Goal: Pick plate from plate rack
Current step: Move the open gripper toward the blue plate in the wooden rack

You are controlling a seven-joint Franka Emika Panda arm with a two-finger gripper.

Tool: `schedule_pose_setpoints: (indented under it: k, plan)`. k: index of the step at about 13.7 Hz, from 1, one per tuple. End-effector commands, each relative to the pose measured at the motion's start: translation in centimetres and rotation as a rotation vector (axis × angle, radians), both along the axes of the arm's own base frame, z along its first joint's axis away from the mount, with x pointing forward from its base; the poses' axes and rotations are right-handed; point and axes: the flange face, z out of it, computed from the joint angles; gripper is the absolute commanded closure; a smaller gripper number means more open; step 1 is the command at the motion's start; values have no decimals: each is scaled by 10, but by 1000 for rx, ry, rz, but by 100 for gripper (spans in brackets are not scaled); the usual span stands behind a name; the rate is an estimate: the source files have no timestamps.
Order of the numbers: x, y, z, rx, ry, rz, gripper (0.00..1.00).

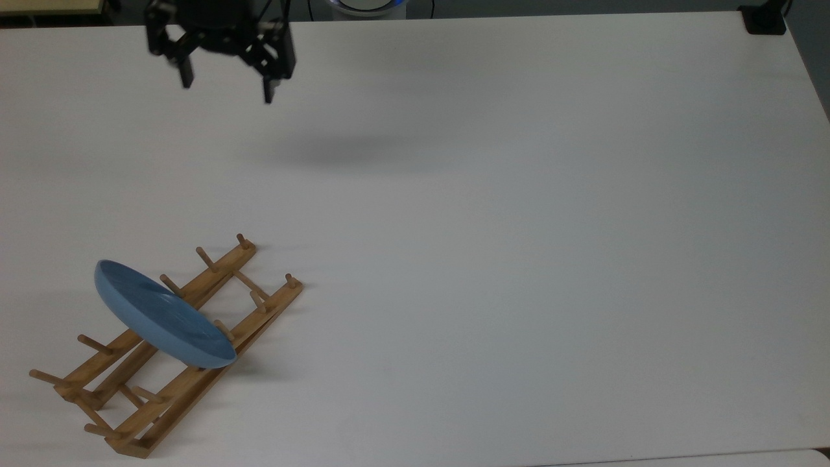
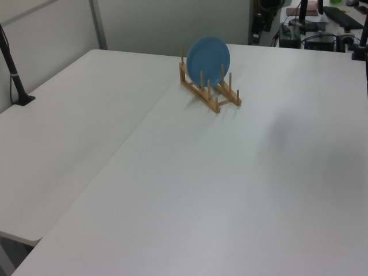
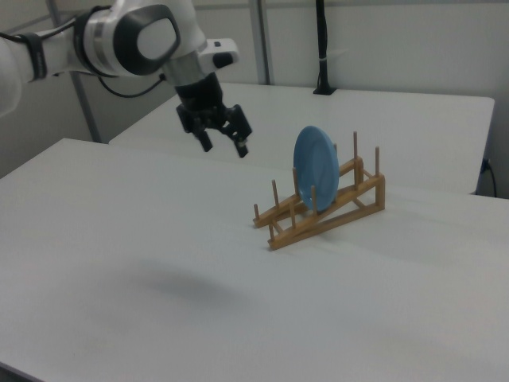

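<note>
The light-blue plate (image 1: 162,314) stands on edge between the pegs of the wooden plate rack (image 1: 178,395), near the top view's lower left corner. In the right view, the plate (image 3: 316,167) leans slightly in the rack (image 3: 326,219); the left view has the plate (image 2: 208,54) and rack (image 2: 210,98) at the table's far side. My gripper (image 1: 227,87) hangs high over the table, far from the rack, open and holding nothing. From the right view, the gripper (image 3: 225,148) is in the air to the plate's left, fingers pointing down.
The white table (image 1: 519,259) is wide and bare to the top view's right of the rack. A black clamp post (image 2: 14,75) stands at the table's edge on the left view's left, also seen as a black post (image 3: 322,48) in the right view.
</note>
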Motion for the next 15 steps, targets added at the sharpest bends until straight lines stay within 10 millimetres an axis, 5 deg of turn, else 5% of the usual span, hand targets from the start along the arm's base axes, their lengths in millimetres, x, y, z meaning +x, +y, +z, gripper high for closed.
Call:
schedule_pose_setpoints:
  k: [1, 9, 15]
  plan:
    - [28, -36, -10, -66, -132, 75, 0]
    - [69, -98, -49, -157, -362, 60, 0]
    - [94, -119, -102, -198, -495, 62, 10]
